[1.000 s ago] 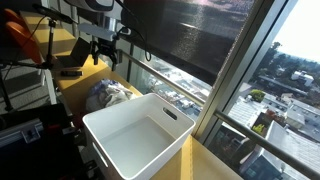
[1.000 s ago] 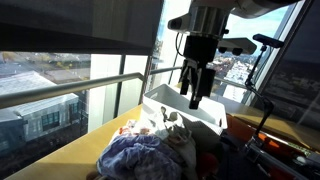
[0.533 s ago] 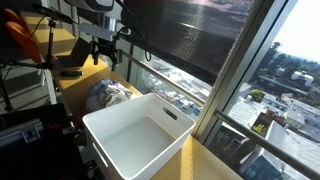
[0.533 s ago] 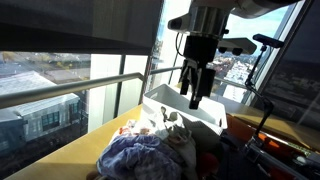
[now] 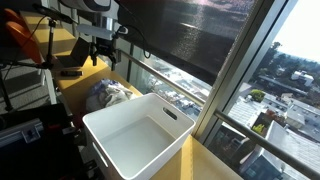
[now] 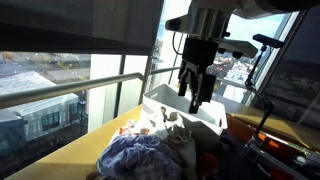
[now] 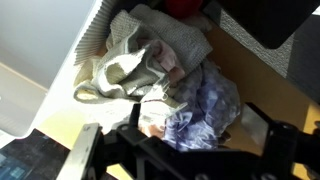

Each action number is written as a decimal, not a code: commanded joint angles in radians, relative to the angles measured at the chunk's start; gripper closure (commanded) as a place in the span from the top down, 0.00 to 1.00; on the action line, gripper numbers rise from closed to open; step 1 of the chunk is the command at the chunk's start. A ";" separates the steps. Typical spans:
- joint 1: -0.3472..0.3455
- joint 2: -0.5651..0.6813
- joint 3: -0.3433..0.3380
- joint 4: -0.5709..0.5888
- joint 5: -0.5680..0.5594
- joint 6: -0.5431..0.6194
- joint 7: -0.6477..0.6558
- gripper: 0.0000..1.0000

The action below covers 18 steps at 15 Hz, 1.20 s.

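Observation:
A pile of crumpled clothes [image 6: 150,148] lies on the yellow table, with a blue-violet patterned piece in front and pale grey and pink pieces behind; it also shows in an exterior view [image 5: 107,94] and in the wrist view [image 7: 170,80]. My gripper [image 6: 194,100] hangs open and empty well above the pile, fingers pointing down; it also shows in an exterior view [image 5: 100,58]. In the wrist view the two dark fingers [image 7: 190,135] frame the blue-violet cloth below. A white plastic bin [image 5: 135,135] stands empty beside the pile.
The yellow table [image 5: 215,165] runs along a large window with a metal rail [image 6: 60,92]. Dark equipment, cables and an orange object [image 5: 20,35] stand on the room side. A red thing [image 7: 185,8] lies by the clothes.
The gripper has shifted very slightly; the clothes and the bin have not moved.

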 commanded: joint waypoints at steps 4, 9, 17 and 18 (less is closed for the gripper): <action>0.142 0.165 0.074 0.032 -0.342 0.145 0.165 1.00; 0.227 0.331 0.035 0.123 -0.540 0.196 0.267 1.00; 0.236 0.555 0.012 0.227 -0.545 0.244 0.308 1.00; 0.244 0.587 0.007 0.228 -0.548 0.257 0.322 1.00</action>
